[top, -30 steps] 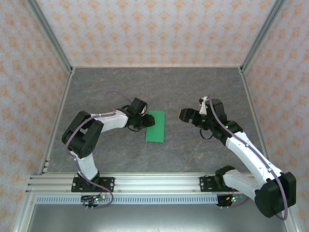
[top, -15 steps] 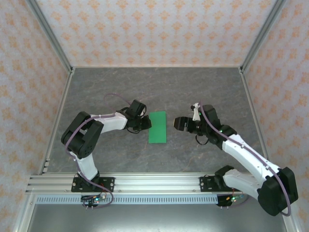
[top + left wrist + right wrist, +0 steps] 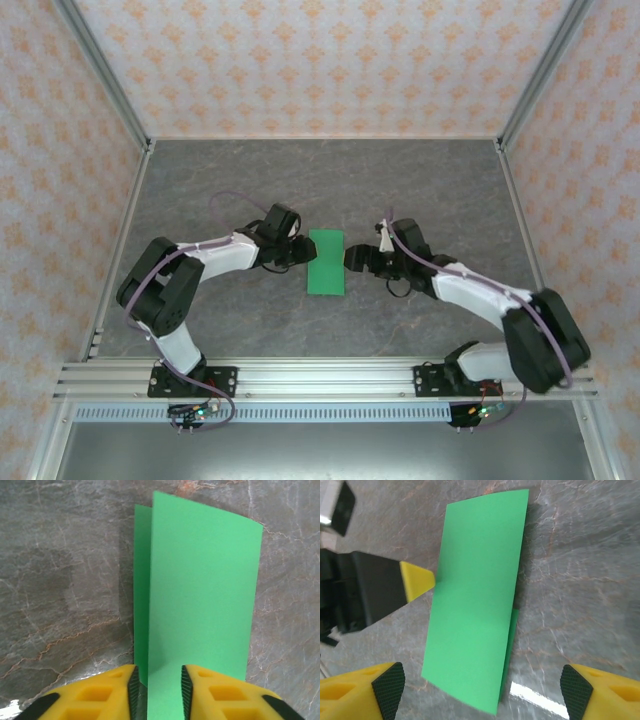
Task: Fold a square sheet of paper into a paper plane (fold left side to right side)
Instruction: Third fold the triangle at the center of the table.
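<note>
I see square sheet of paper flat on bench, already doubled; bottom layer peeks past top one. Paper's long axis runs away from arm bases. Left tool at paper's left long edge: narrow gap btwn jaws, tips over edge, nothing clamped. Right tool just off paper's right long edge, jaws wide, empty. Left arm nearer, I reckon. Next crease prob. needs approach across paper's short axis.
</note>
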